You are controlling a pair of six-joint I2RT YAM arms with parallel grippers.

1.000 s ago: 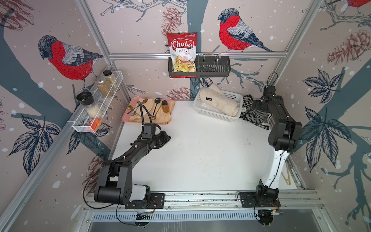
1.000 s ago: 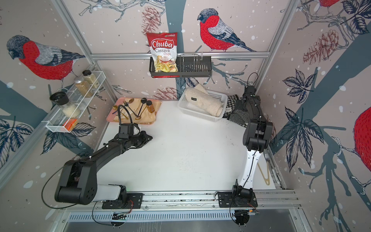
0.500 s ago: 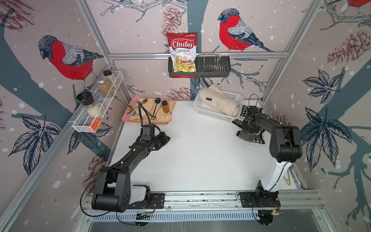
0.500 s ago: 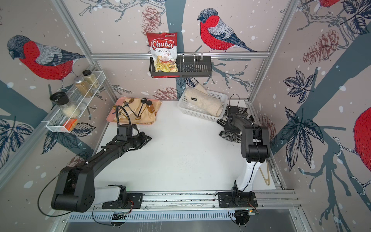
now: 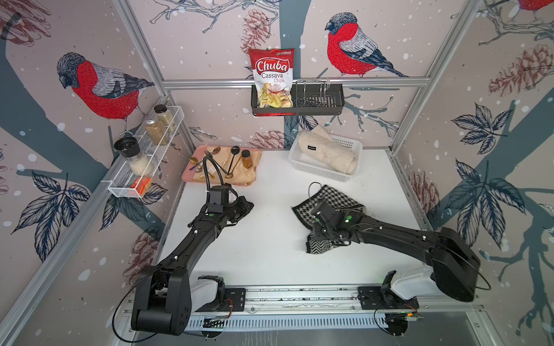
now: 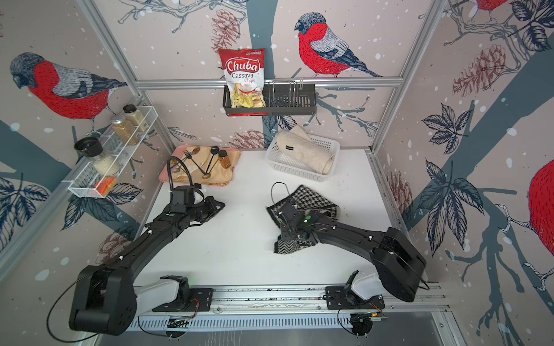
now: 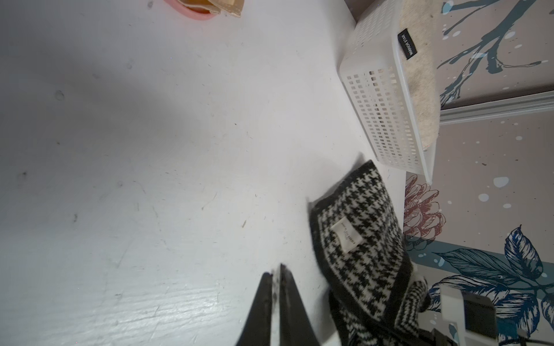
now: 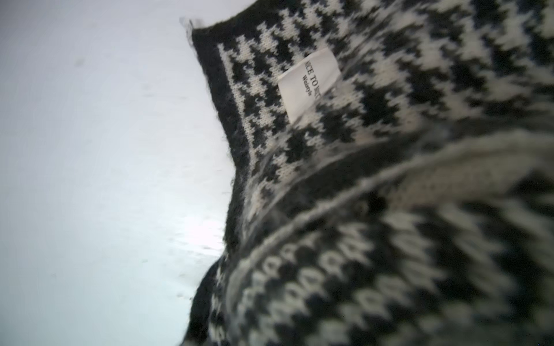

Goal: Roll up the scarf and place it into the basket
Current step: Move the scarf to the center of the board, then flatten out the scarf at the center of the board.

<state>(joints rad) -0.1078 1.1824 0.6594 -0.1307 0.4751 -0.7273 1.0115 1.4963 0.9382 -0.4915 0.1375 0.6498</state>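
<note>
The scarf (image 5: pixel 332 196), black-and-white houndstooth, is held crumpled in your right gripper (image 5: pixel 320 232), which is pulling it across the table. One end is spread flat beyond the gripper and the other is folded beneath it. The fabric bunches right up against that gripper and hides its fingers, so you cannot tell how far the jaws are closed, but they most likely grip the cloth. A white label (image 8: pixel 310 84) on the scarf faces up just ahead of the gripper. Just past the scarf's far end stands the basket (image 5: pixel 317 172), with a beige cloth roll (image 5: pixel 329 149) lying in it. Your left gripper (image 7: pixel 277 269) hangs over bare table well apart from the scarf, its jaws pressed nearly together on nothing. A pink tray (image 5: pixel 187 178) sits beyond it.
</note>
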